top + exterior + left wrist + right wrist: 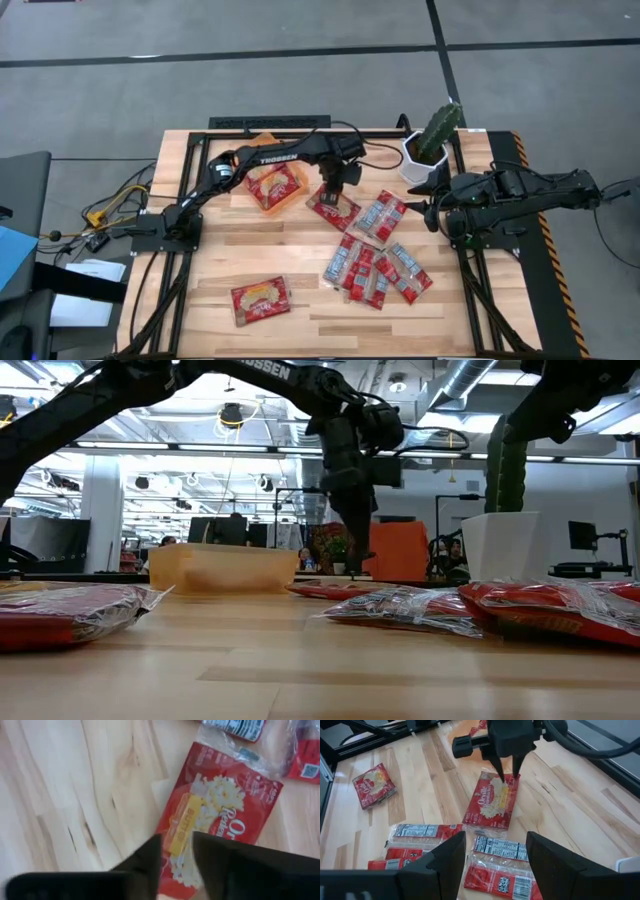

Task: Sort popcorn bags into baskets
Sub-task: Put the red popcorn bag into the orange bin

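My left gripper (335, 190) points down over a red popcorn bag with a yellowish picture (333, 210), which lies flat on the table just right of the orange basket (262, 140). Its fingers are a little apart, with their tips over the bag's far end (508, 784). The basket holds one red bag (275, 185). Several bags, some with silver-grey panels (375, 260), lie flat in a cluster at mid-table. One more bag (260, 298) lies near the front edge. My right gripper (495, 860) is open and empty at the table's right (432, 210). My left gripper comes at the bag from above, with its fingertips (501, 777) over the bag's far end (180, 837). The yellow print shows between the two fingers. The bag lies flat on the table. I cannot tell whether the tips touch it.
A white pot with a green cactus (425, 155) stands at the far right, close to my right arm. The bag cluster lies just right of the middle of the table. A red bag lies at the front left and bare wood at the front right.
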Robot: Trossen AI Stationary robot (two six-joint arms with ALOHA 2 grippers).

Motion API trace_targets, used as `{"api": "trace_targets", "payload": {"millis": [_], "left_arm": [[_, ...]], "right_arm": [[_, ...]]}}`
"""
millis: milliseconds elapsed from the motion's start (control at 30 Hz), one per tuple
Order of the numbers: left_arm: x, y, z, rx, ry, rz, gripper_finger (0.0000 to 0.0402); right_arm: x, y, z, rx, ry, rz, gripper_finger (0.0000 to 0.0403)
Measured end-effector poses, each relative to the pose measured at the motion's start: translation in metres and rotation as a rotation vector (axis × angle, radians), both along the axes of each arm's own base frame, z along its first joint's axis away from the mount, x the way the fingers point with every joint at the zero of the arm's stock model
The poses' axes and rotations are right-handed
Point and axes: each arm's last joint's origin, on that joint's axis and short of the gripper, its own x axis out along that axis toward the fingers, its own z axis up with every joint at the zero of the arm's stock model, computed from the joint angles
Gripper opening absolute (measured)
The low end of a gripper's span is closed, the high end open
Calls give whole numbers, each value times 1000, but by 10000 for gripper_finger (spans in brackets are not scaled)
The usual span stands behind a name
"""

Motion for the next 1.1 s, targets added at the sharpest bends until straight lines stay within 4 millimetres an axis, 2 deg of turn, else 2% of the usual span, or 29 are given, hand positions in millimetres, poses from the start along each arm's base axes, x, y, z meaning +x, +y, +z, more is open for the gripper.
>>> {"api": "trace_targets", "payload": {"millis": [200, 300, 400, 867, 967, 1100], "left_arm": [[0, 0, -22, 21, 15, -22, 237], [0, 0, -31, 51, 26, -16, 270], [2, 1, -37, 64, -4, -10, 284], [-10, -6, -65, 11, 76, -52, 279], [-13, -7, -70, -2, 96, -53, 252], [-18, -10, -73, -25, 138, -70, 182]], "right_arm": [[0, 0, 0, 0, 0, 0, 234], [0, 0, 0, 0, 1, 0, 234], [0, 0, 0, 0, 1, 0, 234], [0, 0, 0, 0, 2, 0, 234], [0, 0, 0, 0, 2, 0, 234], [0, 0, 0, 0, 2, 0, 234]]}}
